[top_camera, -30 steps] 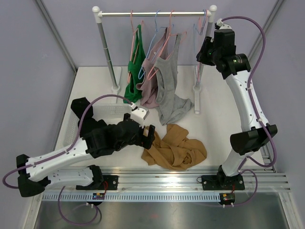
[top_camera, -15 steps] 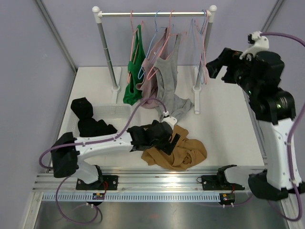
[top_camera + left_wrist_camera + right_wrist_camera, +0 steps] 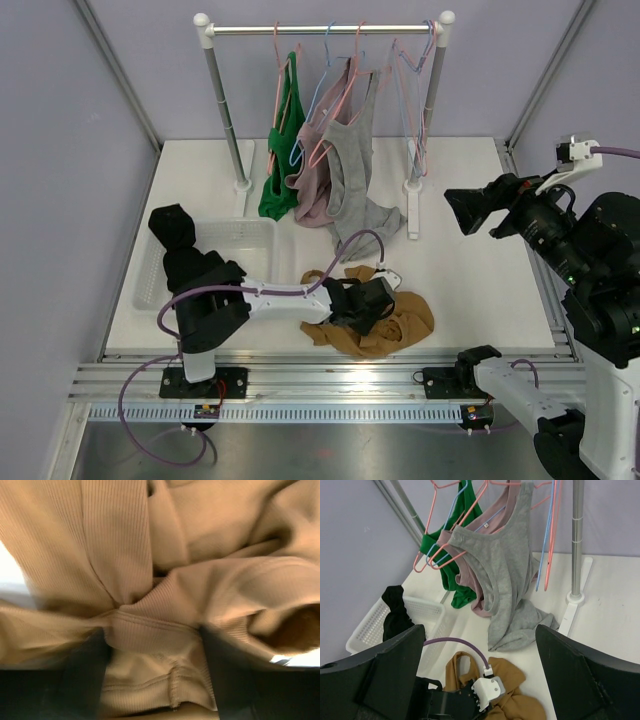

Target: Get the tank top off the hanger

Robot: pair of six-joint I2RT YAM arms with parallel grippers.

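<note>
- since a second ago, the left tool (image 3: 157,680) is reaching across from the basket (image 3: 262,226) side and coming down onto the brown tank top (image 3: 412,318), while the right tool (image 3: 468,212) is drawing back from the rack (image 3: 320,30) toward the desk's right edge.
- brown tank top is lying crumpled on the desk (image 3: 460,280) near its front edge, off any hanger. the removal itself is looking done for this one, and the reach is looking like a pick-up, probably bound for the basket to its left.
- left tool is pressing into the cloth, its fingers (image 3: 80,685) standing apart on either side of a bunched ribbed fold. the fold is filling the gap, and whether it is being pinched yet i cannot tell.
- right tool is hanging wide open, holding nothing, well apart from the tank top, likely parking clear so the other arm is working unhindered.
- grey top (image 3: 350,175), pink top (image 3: 318,195) and green top (image 3: 280,150) are hanging on the rack, with bare hangers (image 3: 544,545) dangling at its right end.
</note>
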